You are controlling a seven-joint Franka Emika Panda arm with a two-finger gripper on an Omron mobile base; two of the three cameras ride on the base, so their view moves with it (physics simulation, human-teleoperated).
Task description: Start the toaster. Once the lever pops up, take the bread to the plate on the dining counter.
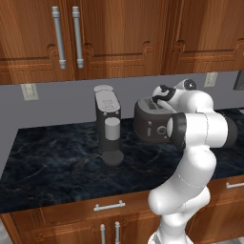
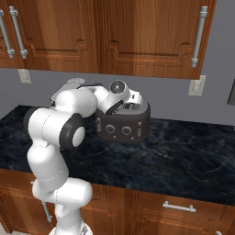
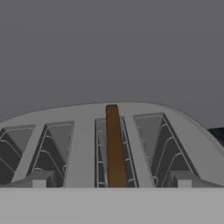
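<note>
While my claw [image 3: 111,183] hangs released over the toaster [image 2: 123,123], the bread [image 3: 113,146] stands edge-on in the slot directly beneath, long axis running away from me.

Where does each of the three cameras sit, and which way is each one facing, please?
Left base view: behind the arm's left, facing the counter, coffee machine and toaster; the white arm rises at lower right.
Right base view: behind the arm's right, facing the same toaster and counter; the arm rises at lower left.
Hand view: on the hand, just above the toaster's slots, one holding the bread; the pincer, open, has its tips at the bottom.
Shared: both base views show the toaster, counter and arm.
</note>
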